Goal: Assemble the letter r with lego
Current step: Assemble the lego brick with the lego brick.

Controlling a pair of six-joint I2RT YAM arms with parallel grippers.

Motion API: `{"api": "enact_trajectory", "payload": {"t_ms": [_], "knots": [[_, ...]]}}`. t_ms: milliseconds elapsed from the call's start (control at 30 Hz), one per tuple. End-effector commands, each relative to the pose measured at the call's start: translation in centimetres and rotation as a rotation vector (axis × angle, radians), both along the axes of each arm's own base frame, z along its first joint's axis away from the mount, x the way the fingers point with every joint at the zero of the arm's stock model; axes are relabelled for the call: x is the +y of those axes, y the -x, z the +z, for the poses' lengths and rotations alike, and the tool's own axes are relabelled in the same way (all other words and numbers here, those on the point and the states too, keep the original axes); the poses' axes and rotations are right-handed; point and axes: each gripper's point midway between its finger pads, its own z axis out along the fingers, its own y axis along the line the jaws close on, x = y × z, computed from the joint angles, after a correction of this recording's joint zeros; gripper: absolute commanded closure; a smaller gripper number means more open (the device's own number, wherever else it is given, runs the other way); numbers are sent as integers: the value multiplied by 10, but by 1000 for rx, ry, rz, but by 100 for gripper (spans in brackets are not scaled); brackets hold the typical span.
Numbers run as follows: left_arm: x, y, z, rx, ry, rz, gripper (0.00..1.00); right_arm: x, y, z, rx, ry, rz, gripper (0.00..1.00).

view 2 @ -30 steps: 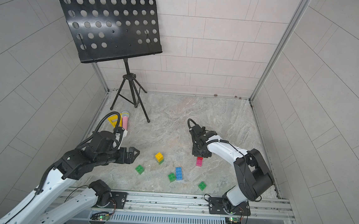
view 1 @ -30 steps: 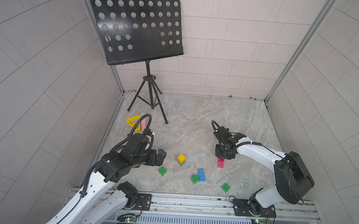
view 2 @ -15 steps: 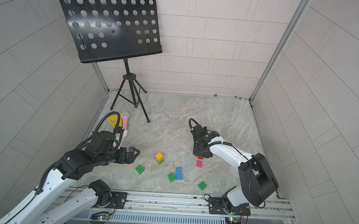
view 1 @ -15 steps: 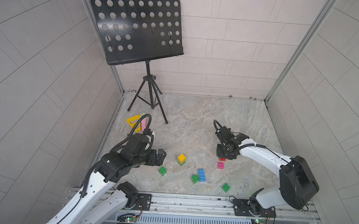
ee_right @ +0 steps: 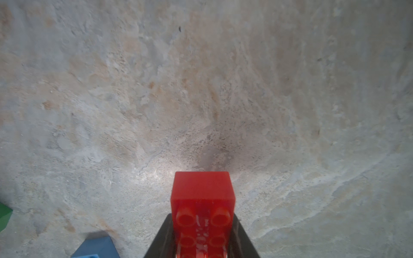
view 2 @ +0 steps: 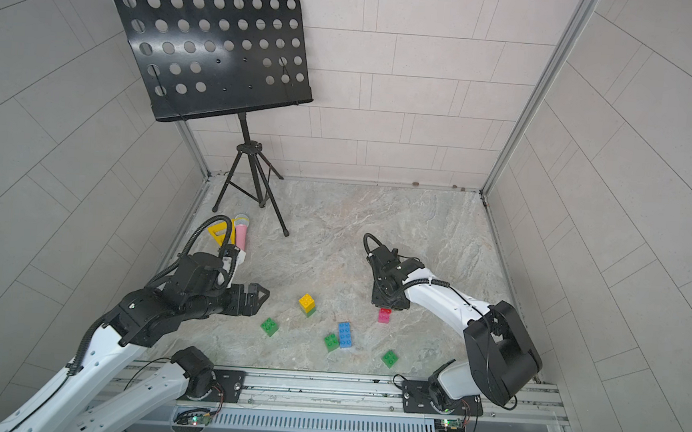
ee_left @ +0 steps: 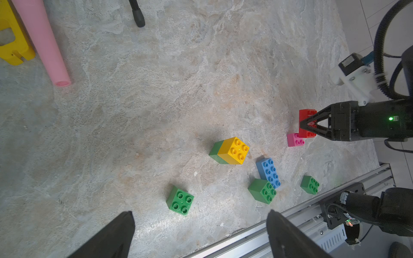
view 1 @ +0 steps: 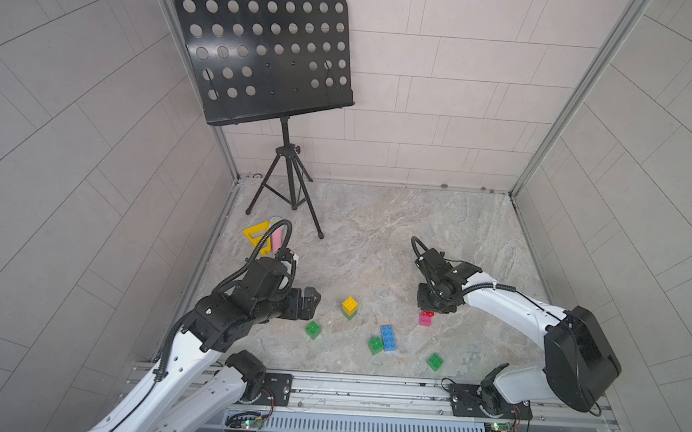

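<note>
Two pincers show: the right pincer (ee_left: 302,125) clenched on the red brick (ee_left: 307,114) just beside the pink brick (ee_left: 295,140), the left pincer (ee_left: 200,214) spread wide, well apart from that pink brick.

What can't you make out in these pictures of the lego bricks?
Both top views: the right pincer hides most of the red brick.
Right wrist view: the bottom edge cuts off the blue brick.
Left wrist view: overlap leaves unclear whether the red brick touches the pink brick.
</note>
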Motion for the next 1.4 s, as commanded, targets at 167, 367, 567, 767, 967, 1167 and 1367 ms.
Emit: {"api": "enact_trajectory", "payload": {"t_ms": [167, 367, 567, 767, 967, 1167, 1367], "knots": [[2, -2, -1, -22, -8, 2, 0, 1, 1, -8, 8, 11, -19, 100], [2, -1, 1, -27, -5, 1, 0, 2, 0, -12, 15, 16, -22, 100], [2, -1, 2, -34, -3, 3, 0, 4, 1, -16, 21, 27, -17, 100], [4, -2, 3, -41, -1, 12, 0, 3, 5, -19, 20, 70, -8, 100], [4, -2, 3, -45, -1, 14, 0, 7, 4, -21, 7, 56, -6, 100], [4, -2, 3, -43, -1, 15, 0, 6, 4, -25, 22, 66, -9, 100], [4, -2, 3, -46, 0, 16, 0, 7, 4, -35, 37, 24, -38, 100]]}}
